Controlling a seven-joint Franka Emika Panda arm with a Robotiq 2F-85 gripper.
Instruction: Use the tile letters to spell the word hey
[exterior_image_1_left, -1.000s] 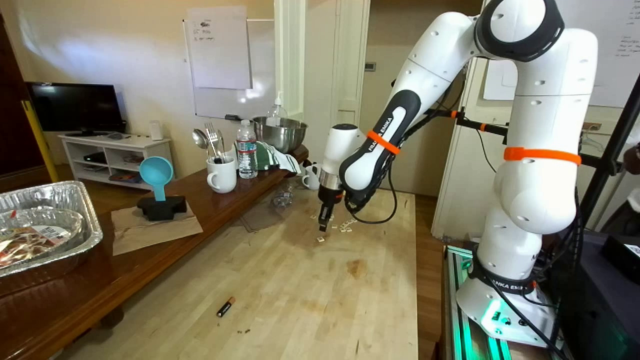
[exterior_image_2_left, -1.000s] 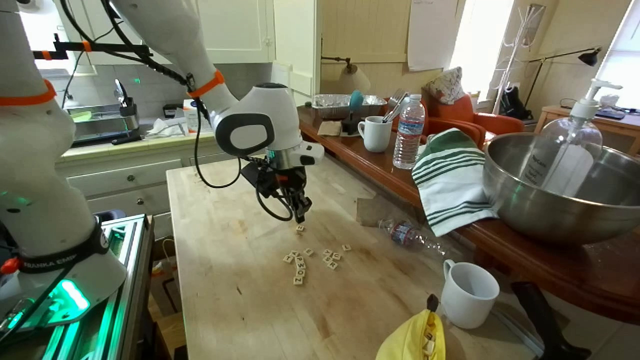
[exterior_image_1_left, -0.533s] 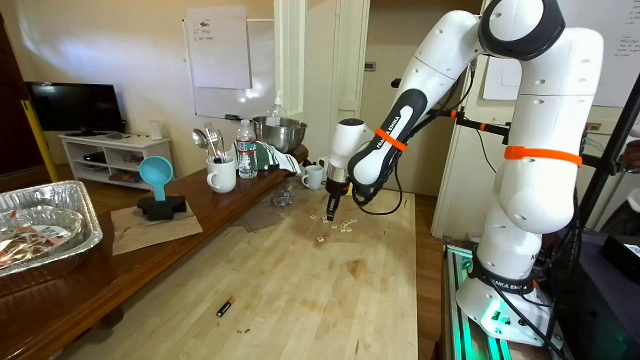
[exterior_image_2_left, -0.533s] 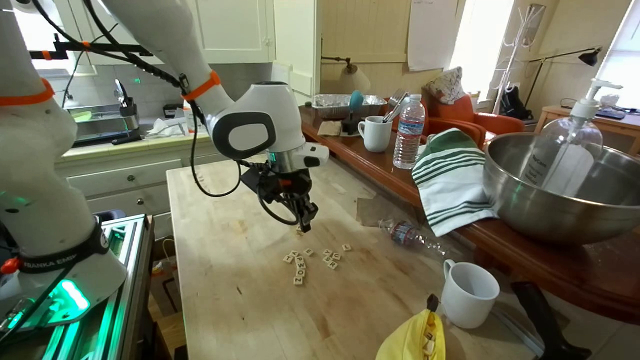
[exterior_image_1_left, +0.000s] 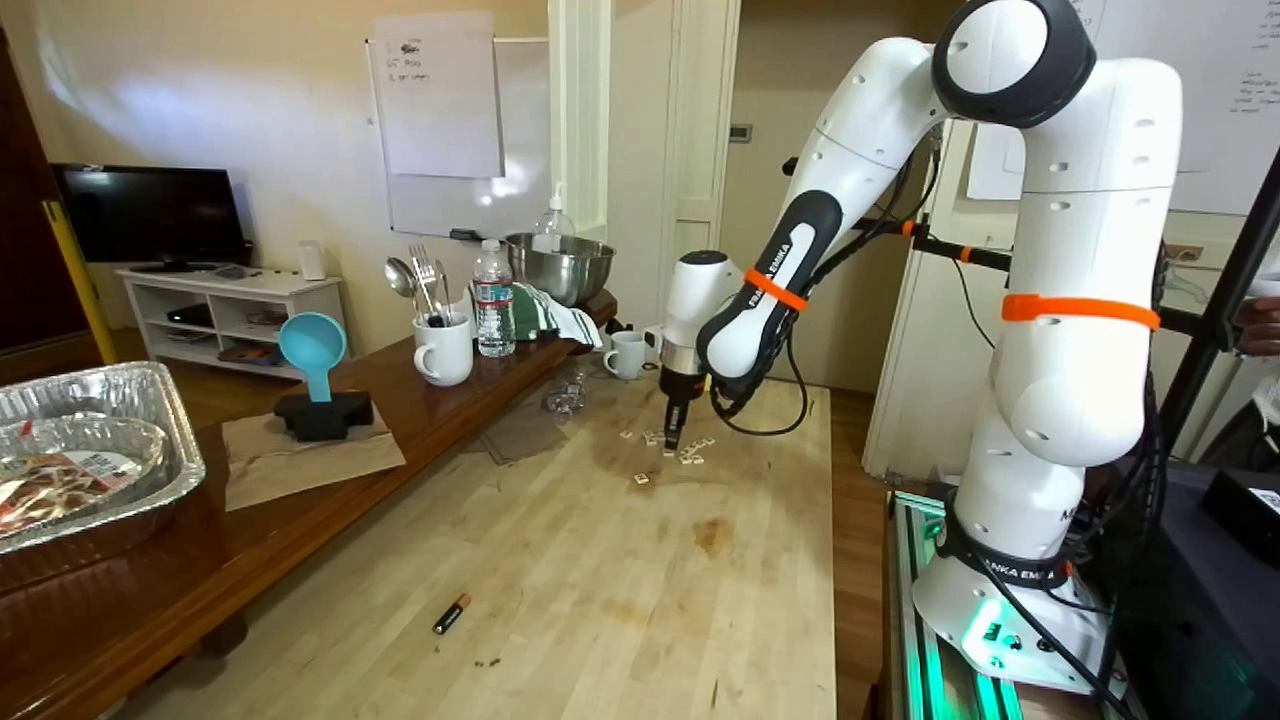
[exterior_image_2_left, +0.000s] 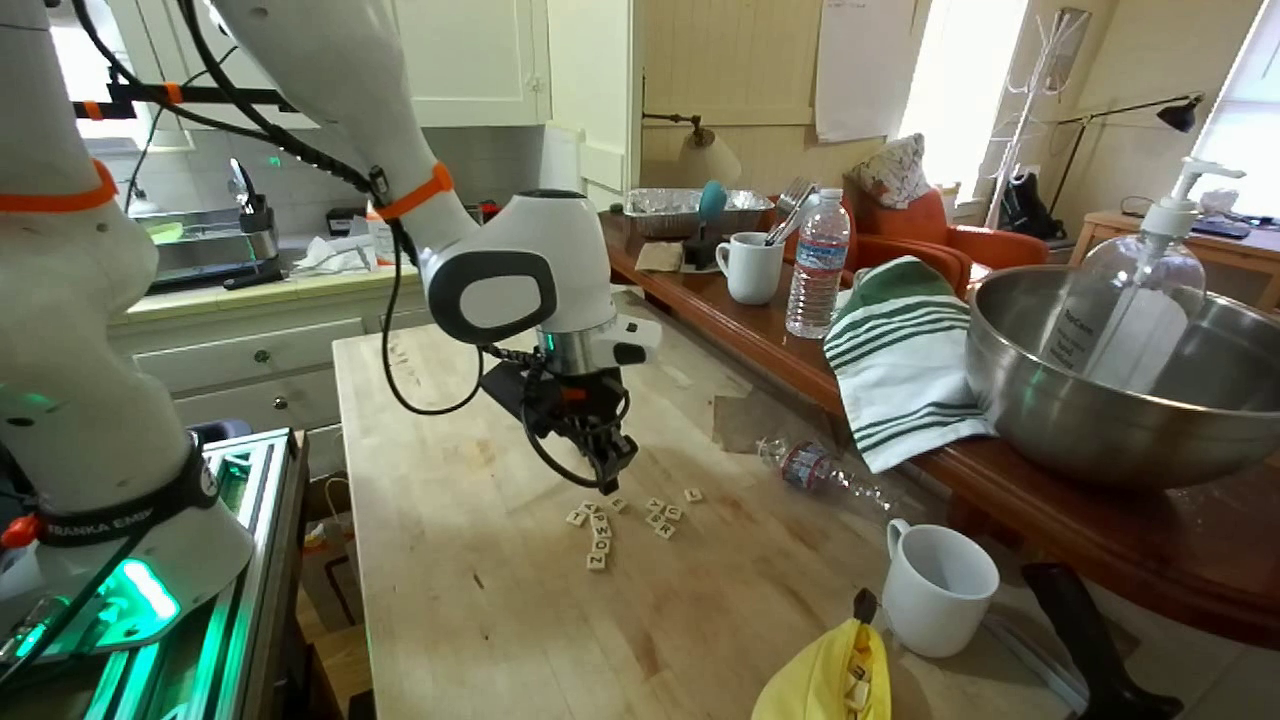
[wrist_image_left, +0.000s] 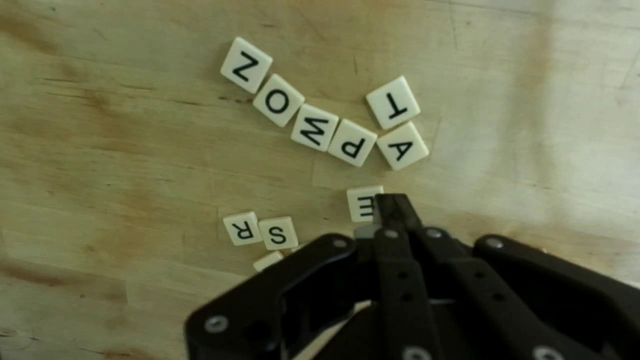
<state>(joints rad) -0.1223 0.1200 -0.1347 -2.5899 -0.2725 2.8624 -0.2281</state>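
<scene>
Several small cream tile letters lie flat on the wooden table. In the wrist view, an N or Z tile (wrist_image_left: 246, 65), O tile (wrist_image_left: 278, 100), W or M tile (wrist_image_left: 315, 127) and P tile (wrist_image_left: 352, 142) form a slanting row near a T tile (wrist_image_left: 393, 103) and an A tile (wrist_image_left: 402, 146). An R tile (wrist_image_left: 242, 228) touches an S tile (wrist_image_left: 278, 233). My gripper (wrist_image_left: 393, 205) is shut, nothing visible between its fingertips, and partly covers the E tile (wrist_image_left: 361, 204). A lone tile (exterior_image_1_left: 641, 479) lies apart in an exterior view. A Y tile (exterior_image_2_left: 655, 505) sits among the others.
A white mug (exterior_image_2_left: 940, 590), a yellow banana-shaped pouch (exterior_image_2_left: 830, 680) and a lying plastic bottle (exterior_image_2_left: 820, 470) stand or lie around the tiles. A battery (exterior_image_1_left: 452, 614) lies on the table. A raised brown counter (exterior_image_1_left: 400, 440) runs along one side.
My gripper has moved away from the lone tile to the tile group, first rising, then lowering beside the E tile. The tiles show no visible movement.
</scene>
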